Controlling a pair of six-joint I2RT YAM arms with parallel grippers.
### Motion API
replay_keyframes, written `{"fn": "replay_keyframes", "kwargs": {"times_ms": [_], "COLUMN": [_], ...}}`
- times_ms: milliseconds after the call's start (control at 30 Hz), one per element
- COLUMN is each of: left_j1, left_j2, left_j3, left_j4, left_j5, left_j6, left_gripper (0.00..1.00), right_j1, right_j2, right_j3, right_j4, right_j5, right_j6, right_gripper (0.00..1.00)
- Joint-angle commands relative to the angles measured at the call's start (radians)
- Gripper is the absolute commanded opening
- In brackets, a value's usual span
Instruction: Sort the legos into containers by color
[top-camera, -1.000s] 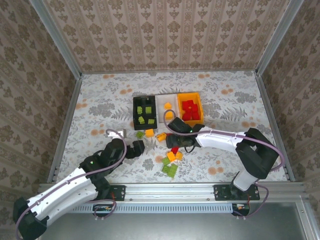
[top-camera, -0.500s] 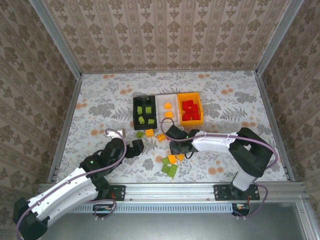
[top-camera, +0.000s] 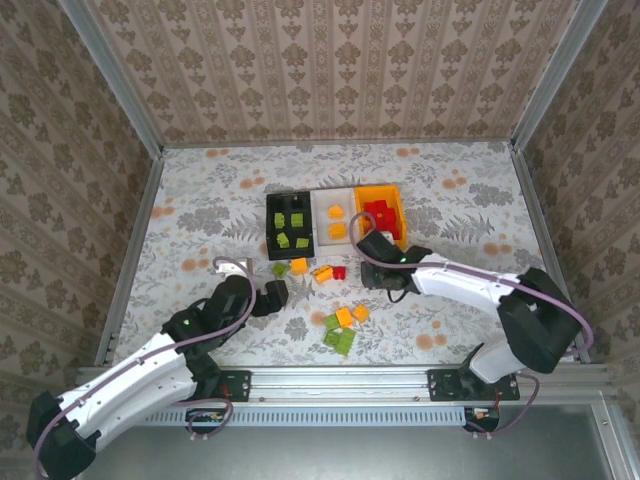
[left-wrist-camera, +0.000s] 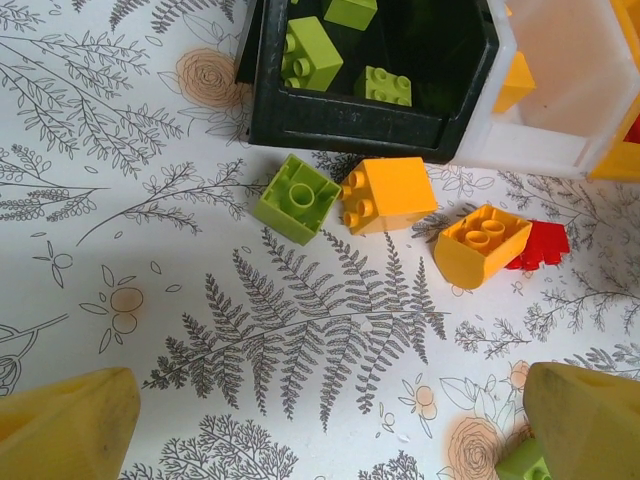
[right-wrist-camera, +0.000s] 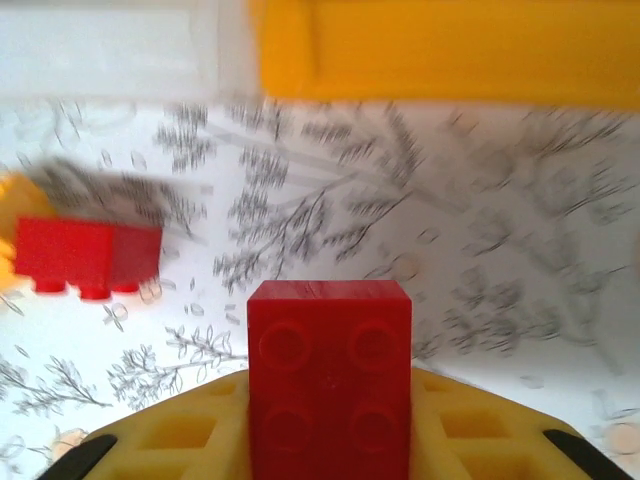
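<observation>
Red brick (right-wrist-camera: 329, 375) clamped between the pads of the right gripper (top-camera: 383, 272), low over the table, near the front wall of the orange bin (top-camera: 378, 190). Left gripper (left-wrist-camera: 320, 430) spread wide and holding nothing, above loose pieces in front of the black bin (left-wrist-camera: 340, 125) and white bin (left-wrist-camera: 530, 150): green brick (left-wrist-camera: 296, 197), two orange bricks (left-wrist-camera: 388, 193), second red brick (left-wrist-camera: 538, 245). More green pieces inside the black bin.

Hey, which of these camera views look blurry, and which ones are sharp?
Right wrist view: the table print, loose red brick and orange bin wall are smeared; the held red brick between the right fingers is crisp. Left wrist view: bricks and table print sharp, left fingers at the bottom corners slightly soft. Top external view: sharp, evenly lit.
</observation>
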Motion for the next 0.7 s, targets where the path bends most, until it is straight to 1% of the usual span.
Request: {"fn": "replay_keyframes", "kwargs": {"times_ms": [0, 133, 367, 467, 500, 600, 633, 667], "left_j1": [0.007, 0.008, 0.009, 0.008, 0.008, 0.008, 0.009, 0.008], "left_j2": [0.017, 0.052, 0.067, 0.069, 0.069, 0.065, 0.063, 0.060], "left_j3": [-0.006, 0.009, 0.026, 0.025, 0.026, 0.032, 0.031, 0.032], "left_j4": [0.022, 0.032, 0.024, 0.026, 0.025, 0.012, 0.008, 0.006], "left_j5": [0.014, 0.032, 0.041, 0.049, 0.050, 0.052, 0.051, 0.050], "left_j6": [0.019, 0.031, 0.045, 0.044, 0.045, 0.046, 0.047, 0.049], "left_gripper": [1.00, 1.00, 1.00, 1.00, 1.00, 1.00, 1.00, 1.00], "right_j1": [-0.054, -0.132, -0.221, -0.238, -0.242, -0.246, -0.247, -0.245], "right_j2": [-0.055, 0.021, 0.294, 0.380, 0.400, 0.408, 0.399, 0.384], "right_j3": [0.083, 0.202, 0.448, 0.534, 0.556, 0.588, 0.587, 0.581], "right_j4": [-0.046, -0.033, -0.053, -0.079, -0.087, -0.094, -0.093, -0.093], "right_j5": [0.028, 0.015, 0.026, 0.033, 0.034, 0.032, 0.027, 0.022], "right_j6": [-0.052, -0.065, -0.071, -0.073, -0.071, -0.081, -0.083, -0.084], "right_gripper": [0.31, 0.32, 0.32, 0.36, 0.38, 0.59, 0.64, 0.67]}}
